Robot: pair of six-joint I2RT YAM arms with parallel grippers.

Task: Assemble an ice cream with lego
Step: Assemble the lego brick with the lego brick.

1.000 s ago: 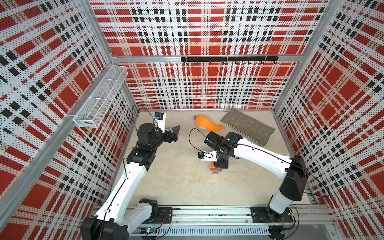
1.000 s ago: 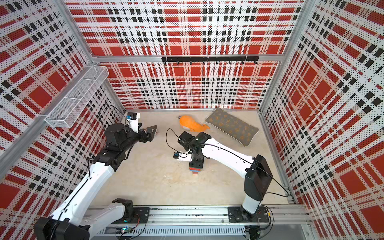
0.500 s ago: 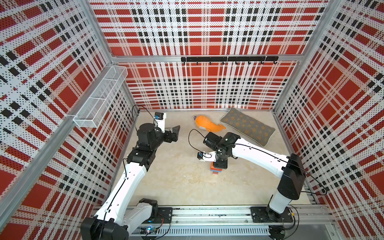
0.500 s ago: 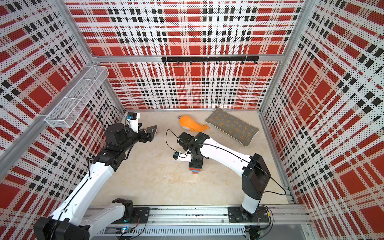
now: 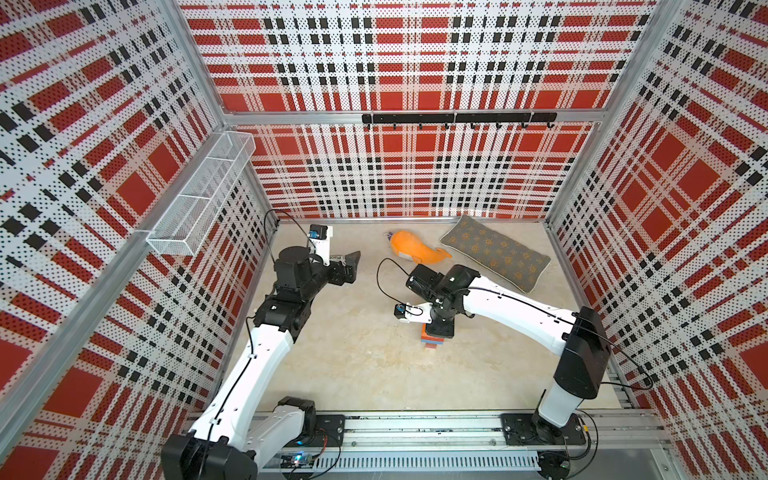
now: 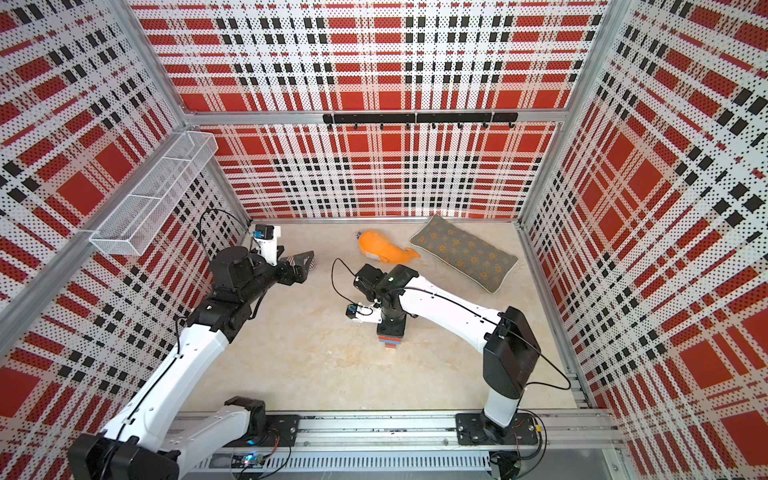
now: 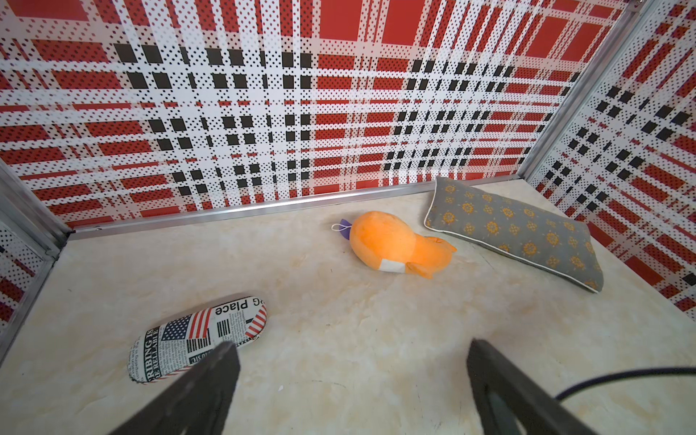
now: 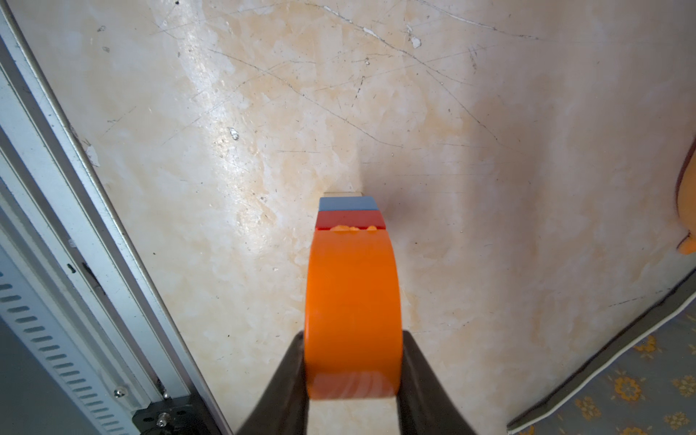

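One ice cream (image 8: 352, 286), one plush whale (image 7: 391, 241), one cushion (image 7: 516, 231), one pouch (image 7: 199, 335)

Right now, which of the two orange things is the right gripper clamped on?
The rounded orange brick topping the ice cream stack: the right gripper is shut on its sides. The orange plush whale lies free near the grey pillow.
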